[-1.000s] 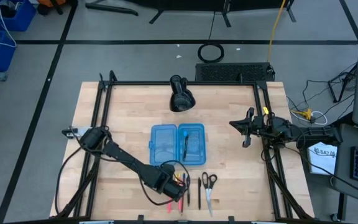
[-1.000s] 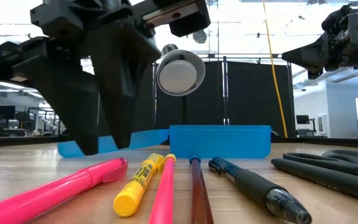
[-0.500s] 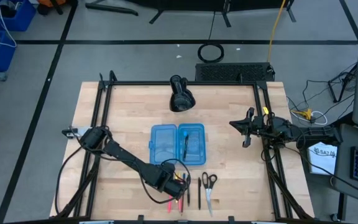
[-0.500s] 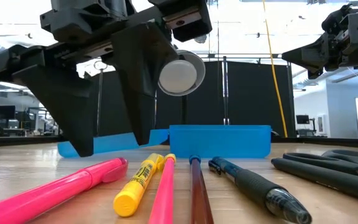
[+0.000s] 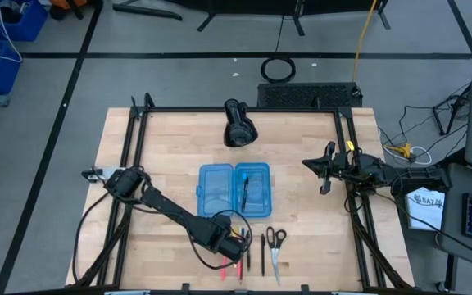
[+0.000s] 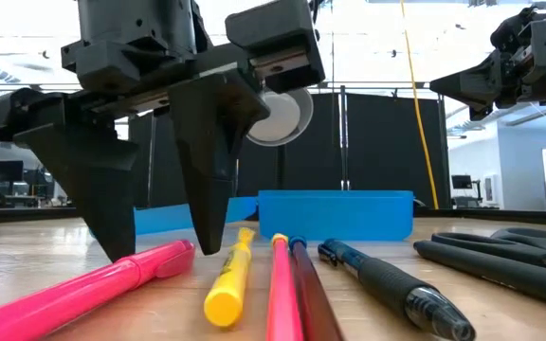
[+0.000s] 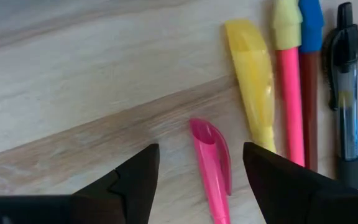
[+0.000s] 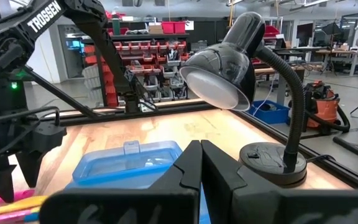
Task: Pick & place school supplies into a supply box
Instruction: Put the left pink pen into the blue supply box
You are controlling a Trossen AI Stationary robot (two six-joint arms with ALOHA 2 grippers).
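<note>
Low in the frame, the left gripper [image 7: 197,171], jaws wide and empty, should descend straight, keeping the slim pink plastic highlighter [image 7: 211,163] centred before closing.

pens [image 5: 244,250] before supply box [image 5: 234,190]; lamp [image 5: 238,125] behind

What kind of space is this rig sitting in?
Likely a robotics lab or workshop. Beyond the wooden table stand shelves with red parts bins, a shop vacuum and more benches. The floor around the table carries loose cables and taped lines.
</note>
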